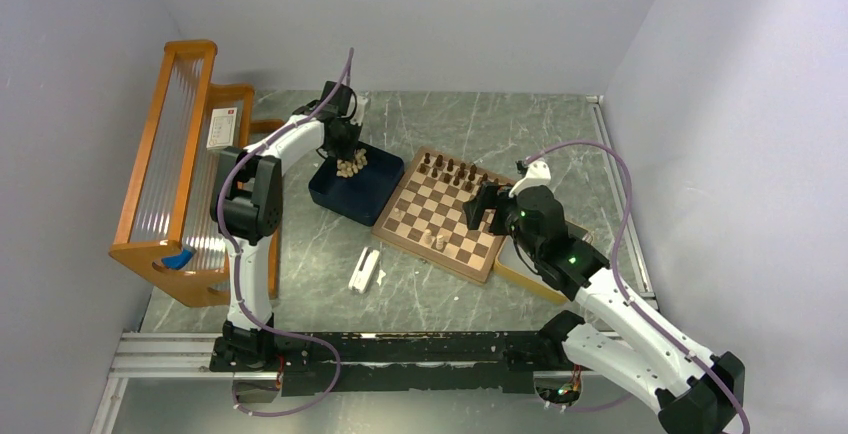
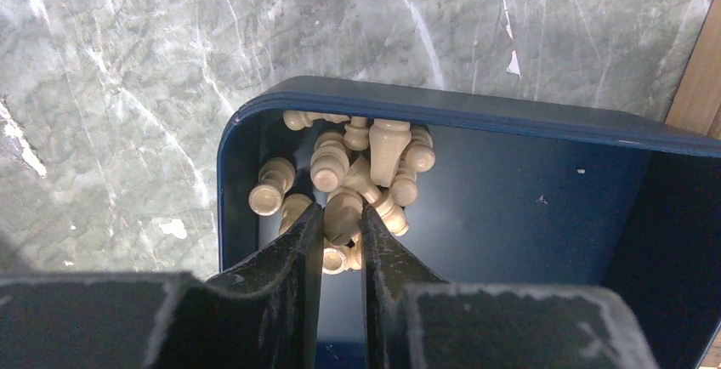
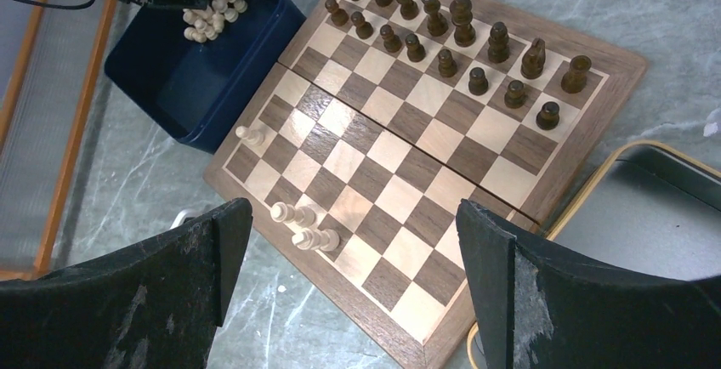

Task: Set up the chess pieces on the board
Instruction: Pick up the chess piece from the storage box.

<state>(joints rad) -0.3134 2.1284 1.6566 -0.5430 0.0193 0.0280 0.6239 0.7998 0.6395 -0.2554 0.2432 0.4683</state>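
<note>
The board (image 1: 450,220) (image 3: 400,173) lies mid-table. Several dark chess pieces (image 1: 450,169) (image 3: 451,37) stand in two rows along its far side. Three pale pieces (image 1: 435,241) (image 3: 293,213) stand near its front-left edge. More pale pieces (image 1: 350,164) (image 2: 374,152) (image 3: 212,8) lie heaped in a corner of the dark blue tray (image 1: 350,199) (image 2: 442,110). My left gripper (image 1: 345,149) (image 2: 343,207) reaches into that heap, its jaws shut on one pale piece (image 2: 344,216). My right gripper (image 1: 480,209) (image 3: 353,212) hovers wide open and empty above the board's right part.
A yellow-rimmed tray (image 1: 525,274) (image 3: 655,207) sits against the board's right edge. An orange wooden rack (image 1: 170,154) stands along the left wall. A small white object (image 1: 364,271) lies on the marble table in front of the blue tray.
</note>
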